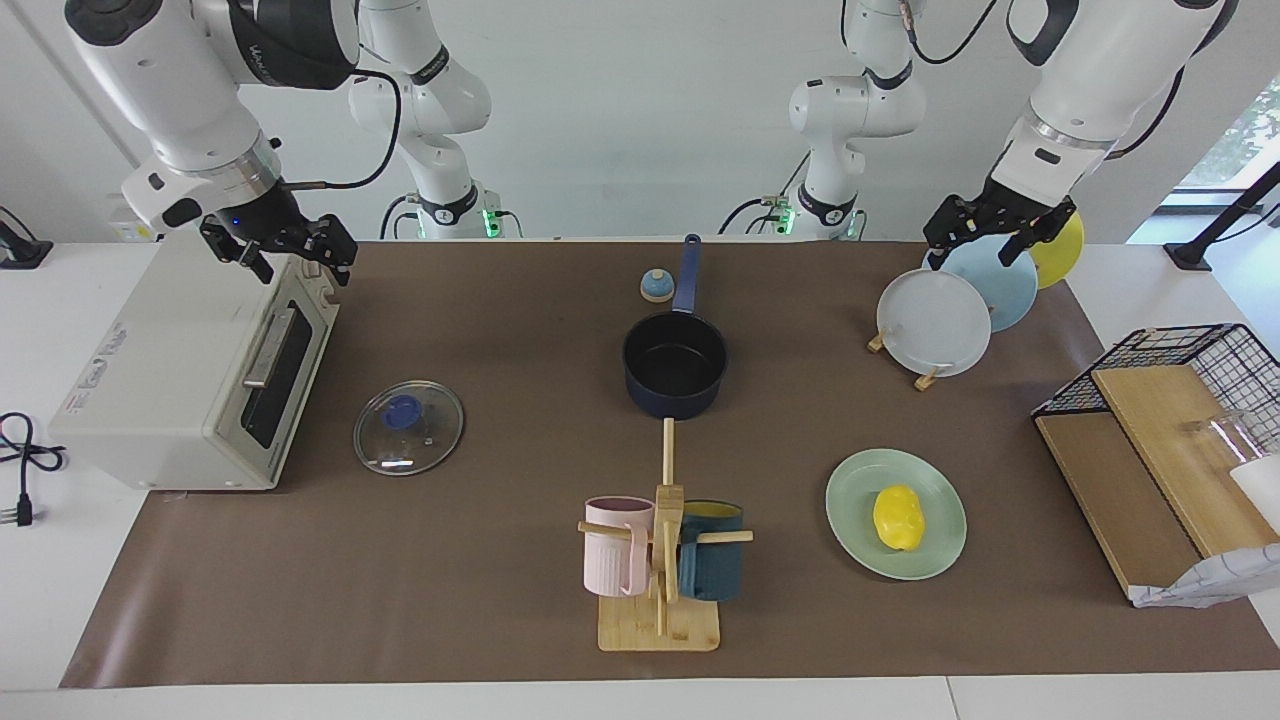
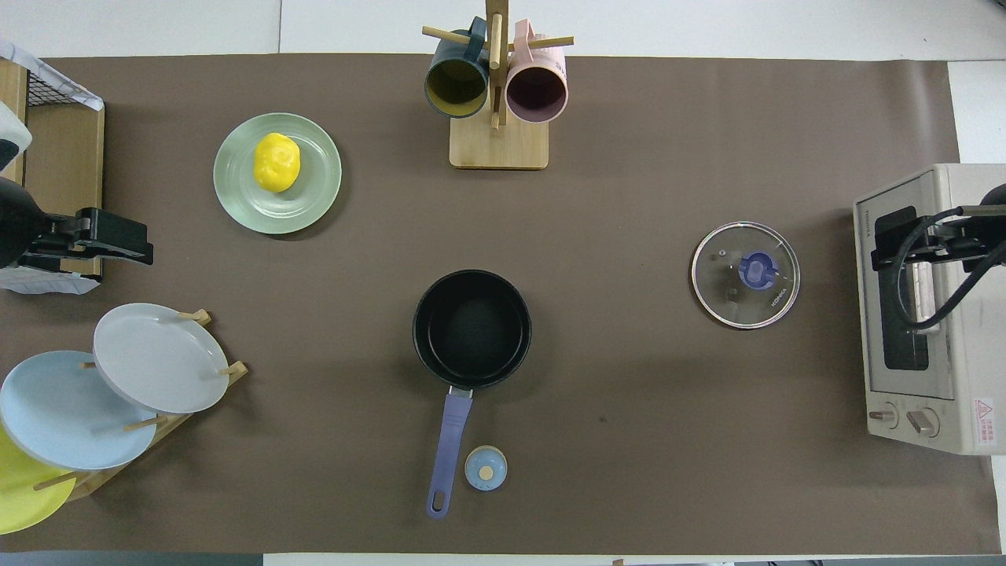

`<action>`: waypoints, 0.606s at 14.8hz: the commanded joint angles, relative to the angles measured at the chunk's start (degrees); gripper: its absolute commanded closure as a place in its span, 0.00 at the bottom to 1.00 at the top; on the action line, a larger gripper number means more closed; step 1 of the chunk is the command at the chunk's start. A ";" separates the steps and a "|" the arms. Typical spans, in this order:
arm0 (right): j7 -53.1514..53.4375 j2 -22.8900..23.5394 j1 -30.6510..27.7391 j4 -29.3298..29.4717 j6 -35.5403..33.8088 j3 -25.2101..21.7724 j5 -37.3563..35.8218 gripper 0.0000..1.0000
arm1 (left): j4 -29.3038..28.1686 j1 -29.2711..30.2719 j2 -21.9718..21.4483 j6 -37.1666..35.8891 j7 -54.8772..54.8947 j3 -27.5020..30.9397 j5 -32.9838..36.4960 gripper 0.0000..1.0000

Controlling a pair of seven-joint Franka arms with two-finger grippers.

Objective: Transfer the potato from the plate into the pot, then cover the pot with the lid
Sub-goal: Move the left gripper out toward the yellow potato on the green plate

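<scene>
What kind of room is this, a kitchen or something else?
Probably a robot lab set up like a pretend kitchen. A pot, a toaster oven and a rack of plates sit on one brown-covered table, with two robot arms standing at it.

High facing camera, steep overhead camera (half a turn apart), both covering the table (image 1: pixel 480 620).

Bright, even room light falls from above, with daylight at a window by the left arm's end. Shadows on the desk (image 1: pixel 480 620) stay soft and short. The lid (image 2: pixel 745 274) glints faintly. Both views are sharp.
</scene>
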 commanded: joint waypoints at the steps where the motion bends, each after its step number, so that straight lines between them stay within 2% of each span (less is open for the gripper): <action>1: 0.43 -0.67 -1.07 -0.66 0.28 0.73 0.67 0.00 | -0.01 0.37 -0.01 -0.44 0.57 -0.26 -0.63 0.00; 6: 0.43 -0.76 -1.07 -0.66 0.20 0.65 0.67 0.00 | -1.50 0.28 -0.71 0.16 0.84 -0.34 -0.63 0.00; 9: 0.43 -0.76 -1.07 -0.66 0.28 0.73 0.67 0.00 | -3.69 0.20 -1.15 5.86 0.23 -0.43 -1.24 0.00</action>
